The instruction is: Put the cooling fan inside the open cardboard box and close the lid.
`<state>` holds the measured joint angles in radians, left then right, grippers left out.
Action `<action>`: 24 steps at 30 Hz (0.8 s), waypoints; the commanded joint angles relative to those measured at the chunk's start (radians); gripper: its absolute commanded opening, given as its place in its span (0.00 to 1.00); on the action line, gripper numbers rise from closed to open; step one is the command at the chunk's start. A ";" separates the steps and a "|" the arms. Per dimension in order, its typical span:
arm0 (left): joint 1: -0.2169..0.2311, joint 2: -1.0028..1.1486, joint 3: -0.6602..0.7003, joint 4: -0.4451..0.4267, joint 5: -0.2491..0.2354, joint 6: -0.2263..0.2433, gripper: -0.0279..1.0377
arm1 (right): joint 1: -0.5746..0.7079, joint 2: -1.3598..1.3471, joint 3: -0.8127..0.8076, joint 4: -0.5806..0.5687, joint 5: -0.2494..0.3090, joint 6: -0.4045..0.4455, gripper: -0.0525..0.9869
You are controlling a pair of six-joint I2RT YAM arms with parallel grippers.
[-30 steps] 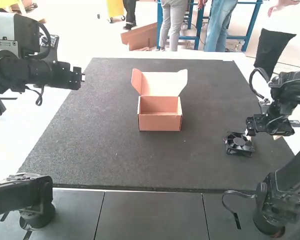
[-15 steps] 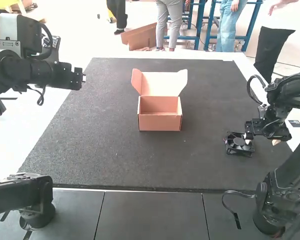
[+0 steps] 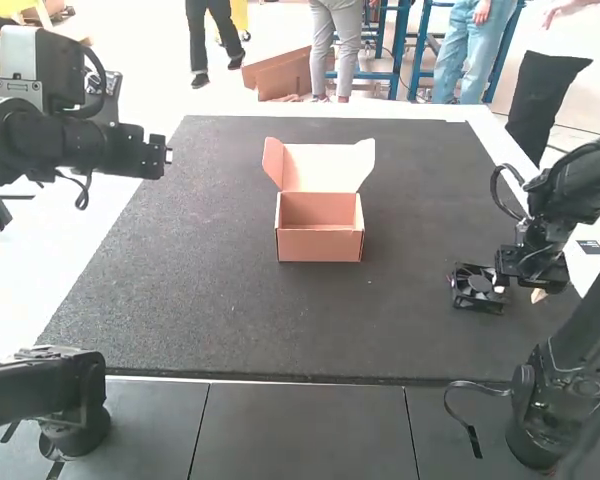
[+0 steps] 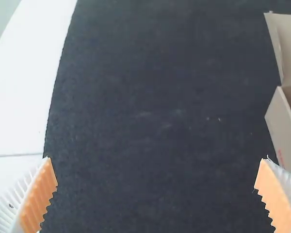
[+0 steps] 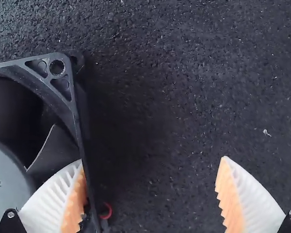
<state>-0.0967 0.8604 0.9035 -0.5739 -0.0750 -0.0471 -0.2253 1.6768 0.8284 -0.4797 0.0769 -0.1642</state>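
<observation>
The black cooling fan (image 3: 477, 288) lies flat on the mat near its right edge. My right gripper (image 3: 517, 276) stands low over the fan's right side, open. In the right wrist view its one finger (image 5: 63, 199) sits over the fan (image 5: 34, 145) inside the frame edge, and the other finger (image 5: 237, 194) is out over bare mat, so the gripper (image 5: 150, 165) straddles the frame's side. The cardboard box (image 3: 320, 226) stands mid-mat with its lid (image 3: 320, 165) up. My left gripper (image 3: 166, 156) hangs open at the mat's far left, with a corner of the box (image 4: 283, 116) ahead of it.
The black mat (image 3: 230, 290) covers the table, with a white table edge (image 3: 20, 270) to the left. A red wire loop (image 5: 105, 210) shows at the fan's frame. Open mat lies between the fan and the box.
My right gripper has dropped and tipped down toward the fan's right side, coming closer to the mat. The left arm, the box and the fan have stayed put.
</observation>
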 commanded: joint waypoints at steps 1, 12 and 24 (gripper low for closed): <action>-0.006 0.009 0.058 0.006 -0.002 -0.010 0.94 | -0.005 0.050 -0.009 -0.017 -0.046 0.032 0.49; -0.006 0.009 0.049 -0.003 -0.002 -0.010 0.94 | -0.005 0.037 0.003 -0.025 -0.201 0.045 0.04; -0.006 0.008 -0.014 0.025 -0.003 -0.005 0.94 | -0.003 -0.304 0.124 -0.088 -0.255 0.121 0.04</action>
<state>-0.0967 0.8719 0.9127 -0.5613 -0.0753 -0.0471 -0.2276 1.4761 0.8867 -0.5728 -0.1337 -0.0929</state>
